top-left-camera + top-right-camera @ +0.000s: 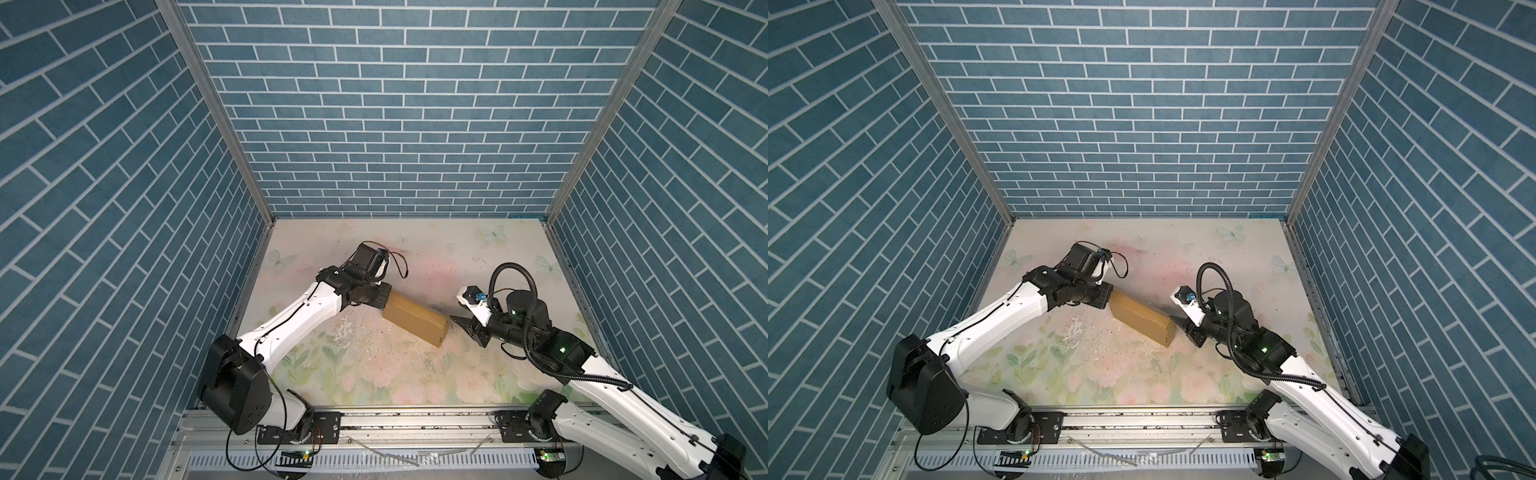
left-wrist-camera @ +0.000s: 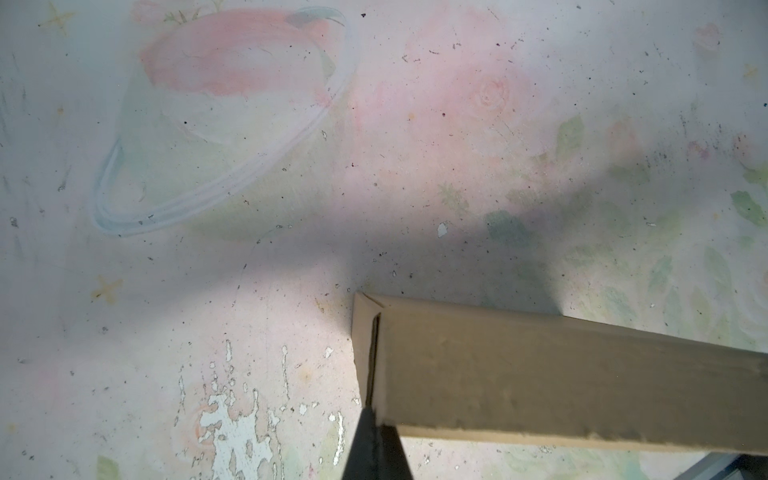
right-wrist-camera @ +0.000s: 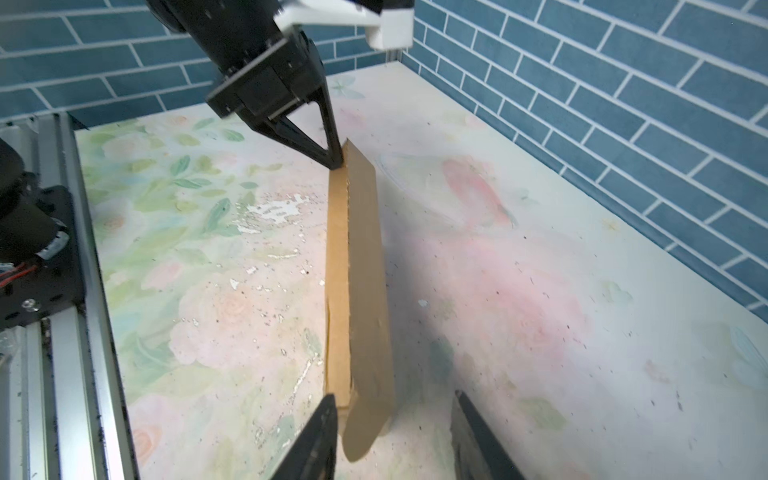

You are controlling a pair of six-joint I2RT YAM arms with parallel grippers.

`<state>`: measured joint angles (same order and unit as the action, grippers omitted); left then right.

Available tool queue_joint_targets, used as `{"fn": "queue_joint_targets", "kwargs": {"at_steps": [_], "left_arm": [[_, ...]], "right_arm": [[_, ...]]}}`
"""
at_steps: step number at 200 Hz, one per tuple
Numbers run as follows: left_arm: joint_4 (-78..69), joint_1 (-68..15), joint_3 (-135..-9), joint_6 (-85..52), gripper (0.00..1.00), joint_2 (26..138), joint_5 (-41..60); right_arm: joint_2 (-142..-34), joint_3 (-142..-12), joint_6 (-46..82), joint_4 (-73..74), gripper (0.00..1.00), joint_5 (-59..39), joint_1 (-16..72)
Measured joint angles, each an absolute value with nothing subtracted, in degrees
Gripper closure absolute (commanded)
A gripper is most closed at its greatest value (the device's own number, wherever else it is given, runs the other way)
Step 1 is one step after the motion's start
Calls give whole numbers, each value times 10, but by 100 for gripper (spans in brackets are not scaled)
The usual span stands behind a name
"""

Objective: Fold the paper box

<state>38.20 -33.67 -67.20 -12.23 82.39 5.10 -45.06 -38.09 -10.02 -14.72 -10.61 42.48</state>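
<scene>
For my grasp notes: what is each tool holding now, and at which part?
The left tool is shut on the paper box at one end. The right tool holds nothing, open around the other end.

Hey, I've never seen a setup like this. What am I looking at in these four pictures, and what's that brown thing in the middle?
These are two white-and-black robot arms, the left arm and the right arm, mounted at the front of a pale flower-printed tabletop. Two pictures look down from overhead; two come from cameras on the arms' wrists. The brown thing is a long folded brown cardboard box. The left claw is shut on one end. The right claw is open, its jaws either side of the other end, not gripping.
</scene>
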Motion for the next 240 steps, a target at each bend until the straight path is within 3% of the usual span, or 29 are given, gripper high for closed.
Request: {"fn": "queue_joint_targets", "kwargs": {"at_steps": [98,240], "left_arm": [[422,-337,-715,-127,100,854,48],[460,-337,-753,-129,100,867,41]], "right_arm": [[-453,-381,-76,-199,56,-22,425],[-498,-380,-58,-207,56,-36,432]]}}
